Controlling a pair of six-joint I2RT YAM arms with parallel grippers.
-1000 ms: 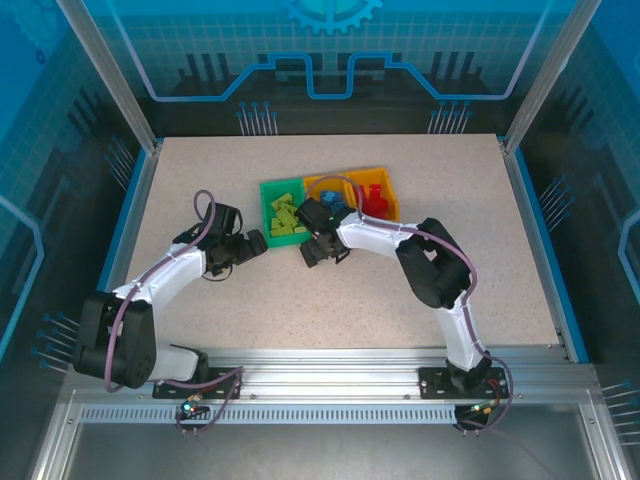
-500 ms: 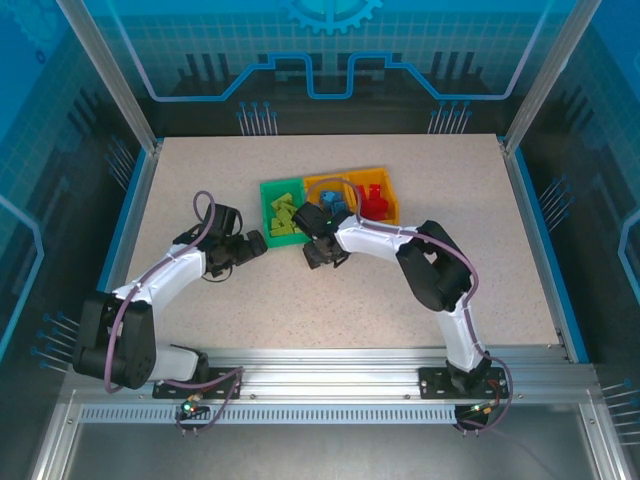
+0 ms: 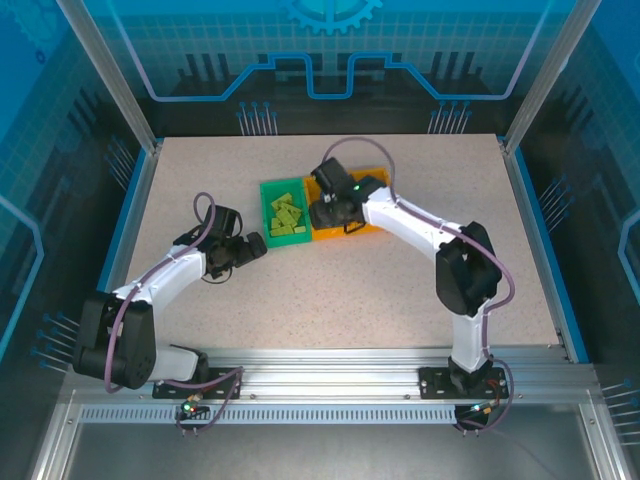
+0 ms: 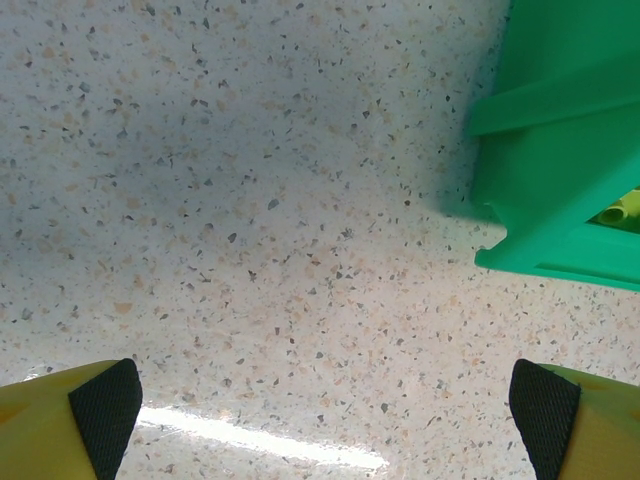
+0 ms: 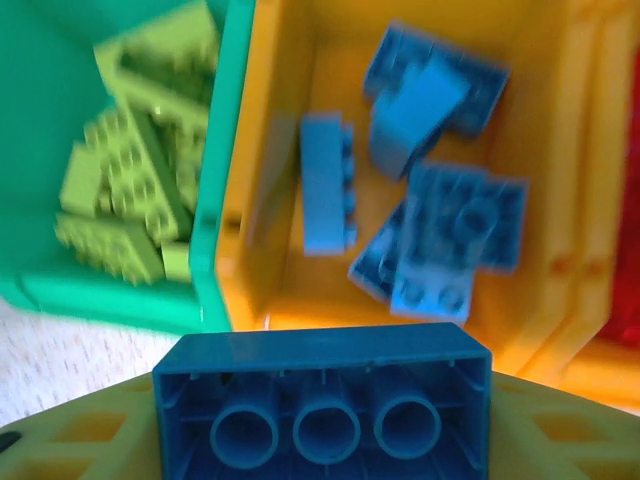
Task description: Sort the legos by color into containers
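Now, the left end effector (image 3: pixel 252 245) hangs low over the bare counter (image 3: pixel 200 180). It is wide open, and between its two black pads (image 4: pixel 105 405) there is only the speckled surface. Just to its right and a little ahead stands the green bin (image 3: pixel 265 210); in the left wrist view the corner of the bin (image 4: pixel 560 130) is near the right pad, but they are apart. Lime bricks (image 3: pixel 285 215) lie heaped inside this bin.

Further right, the right end effector (image 3: pixel 322 212) hovers above the bins. It is closed on a blue brick (image 5: pixel 320 400), which sits between the yellow fingers (image 5: pixel 80 440) with its hollow underside and three round tubes toward the camera. Below and ahead of it is the orange bin (image 5: pixel 275 120), joined to the green bin (image 5: pixel 40 60) on its left side. Loose blue bricks (image 5: pixel 440 220) lie on the floor of the orange bin, and one long brick is near its left wall. At the far right of the right end effector I see something red (image 5: pixel 625 320), too blurred to tell more.
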